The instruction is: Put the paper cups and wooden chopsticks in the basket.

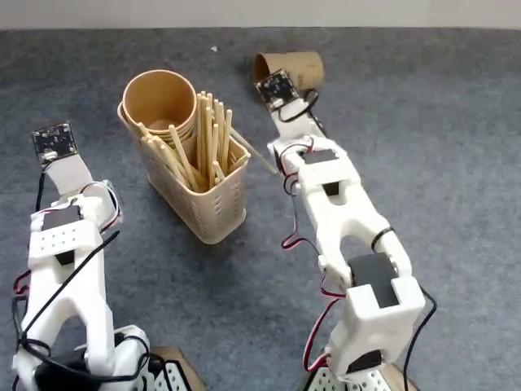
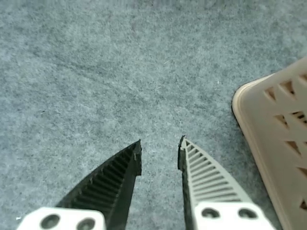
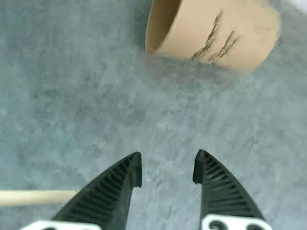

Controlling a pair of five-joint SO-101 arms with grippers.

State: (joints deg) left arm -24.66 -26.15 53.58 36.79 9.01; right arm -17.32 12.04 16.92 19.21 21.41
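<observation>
A beige slotted basket [image 1: 213, 208] stands mid-table holding a brown paper cup [image 1: 159, 98] and several wooden chopsticks [image 1: 213, 138]. Another paper cup [image 1: 299, 68] lies on its side at the back, seen close in the right wrist view as cup [image 3: 211, 29]. One chopstick [image 1: 256, 152] lies on the carpet beside the basket, its end showing as chopstick [image 3: 36, 197]. My right gripper [image 3: 166, 171] hangs open over the carpet, just short of the fallen cup. My left gripper [image 2: 159, 152] is open above bare carpet, left of the basket wall [image 2: 273, 139].
Grey carpet covers the whole table. The right arm [image 1: 334, 204] stretches from the near edge toward the back cup; the left arm [image 1: 65, 244] stands at the near left. Open carpet lies to the far right and far left.
</observation>
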